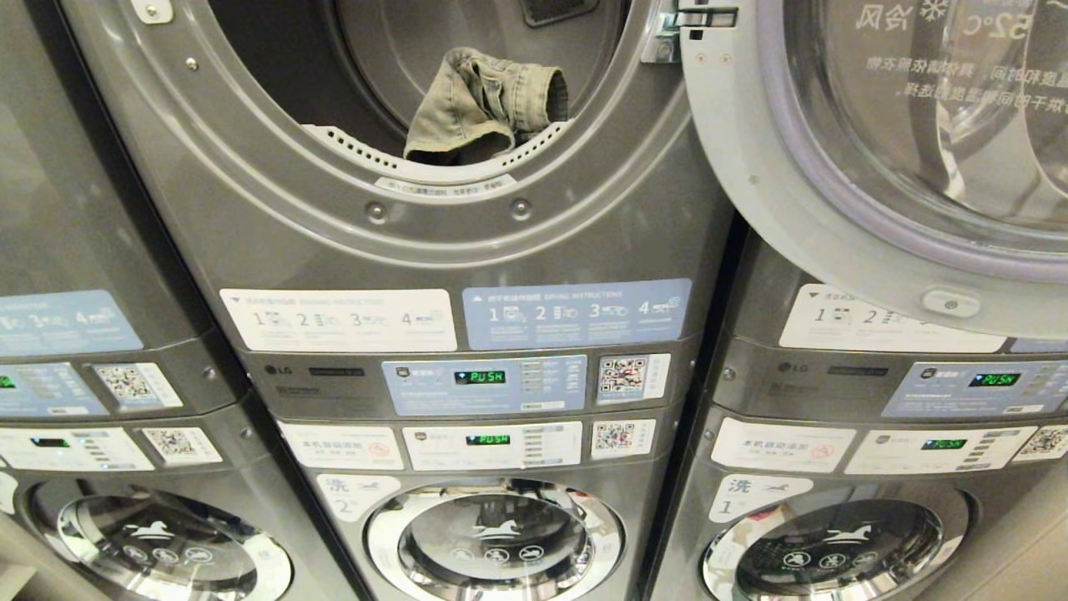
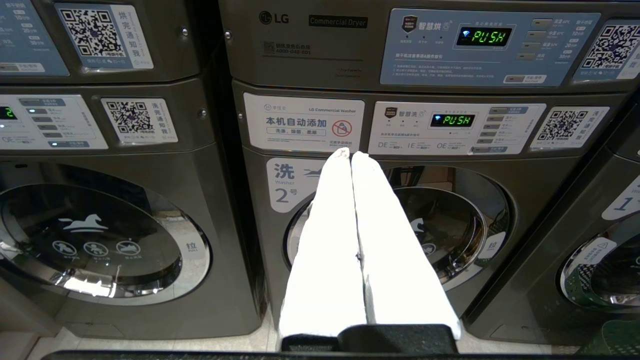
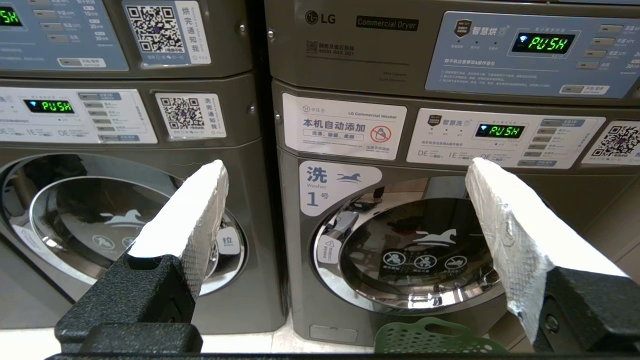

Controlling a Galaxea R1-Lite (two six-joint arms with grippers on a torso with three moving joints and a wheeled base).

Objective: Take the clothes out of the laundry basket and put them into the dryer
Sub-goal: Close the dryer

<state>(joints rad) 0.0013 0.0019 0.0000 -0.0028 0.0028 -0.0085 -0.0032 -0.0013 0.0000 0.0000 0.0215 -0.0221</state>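
Observation:
The dryer [image 1: 467, 217] in the upper middle stands with its round door [image 1: 884, 159] swung open to the right. An olive-grey piece of clothing [image 1: 484, 104] lies on the lip of its drum opening. The green laundry basket [image 3: 430, 340] sits on the floor before washer 1, and only its rim shows; a corner of the laundry basket [image 2: 620, 340] also shows in the left wrist view. My left gripper [image 2: 348, 154] is shut and empty, pointing at washer 2. My right gripper [image 3: 347, 167] is open and empty, facing washer 1. Neither arm shows in the head view.
Stacked grey LG machines fill the view, with control panels [image 1: 484, 384] reading PUSH. Washer doors [image 1: 496, 538] below are closed. The open dryer door overhangs the right-hand machine [image 1: 876, 451]. A strip of pale floor [image 3: 240, 342] lies in front of the machines.

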